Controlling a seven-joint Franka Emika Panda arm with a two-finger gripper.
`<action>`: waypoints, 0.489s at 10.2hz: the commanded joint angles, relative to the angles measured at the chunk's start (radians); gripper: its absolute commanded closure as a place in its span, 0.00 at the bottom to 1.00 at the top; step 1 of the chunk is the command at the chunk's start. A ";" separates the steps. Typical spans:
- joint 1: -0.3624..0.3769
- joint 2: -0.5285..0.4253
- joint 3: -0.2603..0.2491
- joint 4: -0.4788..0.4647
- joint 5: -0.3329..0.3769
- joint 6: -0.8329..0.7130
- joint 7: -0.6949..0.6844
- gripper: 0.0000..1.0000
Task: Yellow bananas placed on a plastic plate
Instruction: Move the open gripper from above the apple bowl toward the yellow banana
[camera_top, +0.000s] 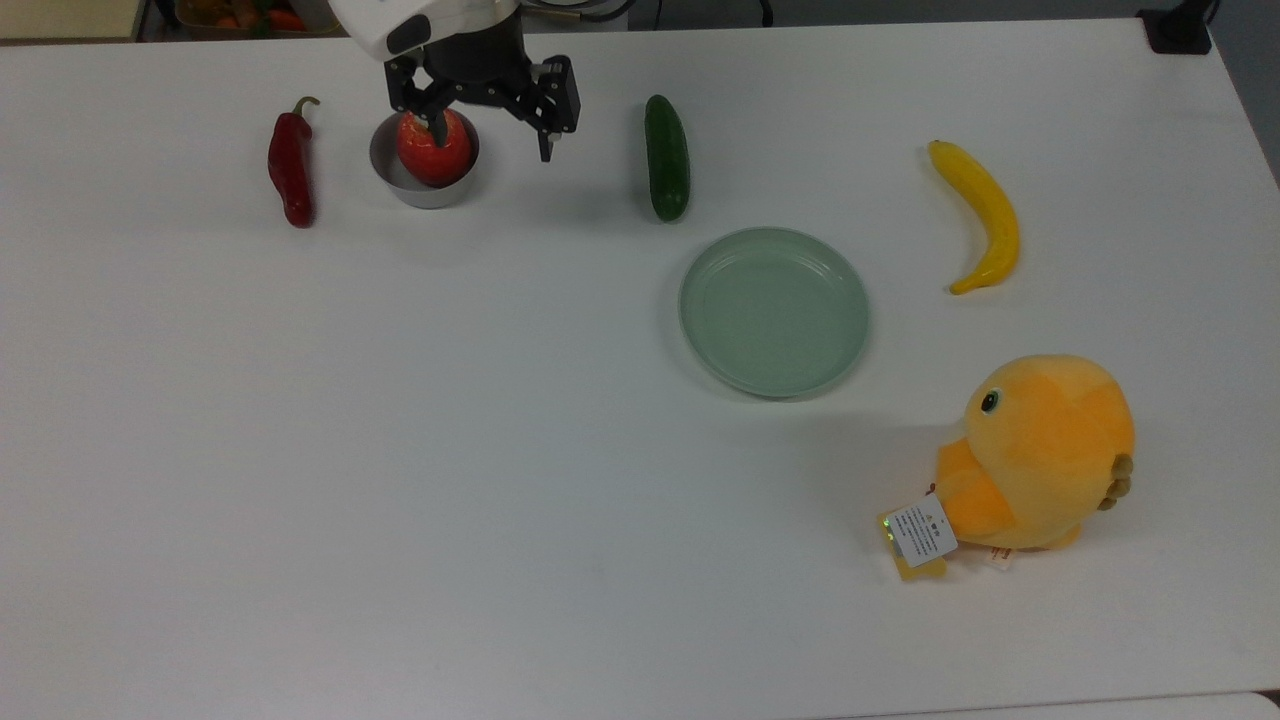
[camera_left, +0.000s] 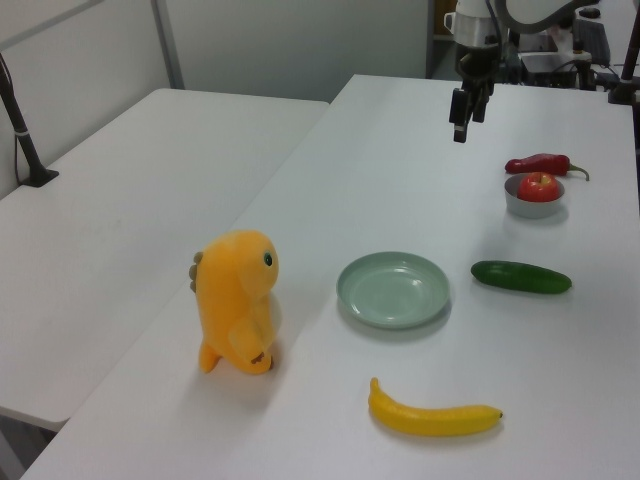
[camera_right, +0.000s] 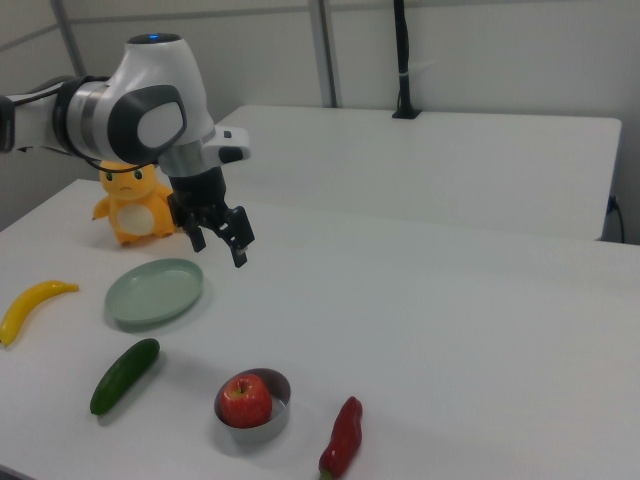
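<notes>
You have a matt white table (camera_top: 400, 450) with a smooth, even top; the plastic plate (camera_top: 774, 311) on it looks smooth with a soft sheen; the yellow banana has a smooth, faintly glossy skin; the chick (camera_top: 1035, 453) is fuzzy plush cloth with a paper tag (camera_top: 921, 530); the bowl (camera_top: 420, 180) is dull grey metal; the apple (camera_top: 434, 148), cucumber (camera_top: 667, 158) and red pepper (camera_top: 290, 165) shine; the gripper (camera_top: 492, 115) is matt black.
</notes>
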 joint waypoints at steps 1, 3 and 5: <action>0.049 -0.110 0.004 -0.137 0.002 0.013 -0.020 0.00; 0.051 -0.142 0.047 -0.173 0.006 0.027 -0.014 0.00; 0.042 -0.143 0.130 -0.173 0.015 0.030 0.009 0.00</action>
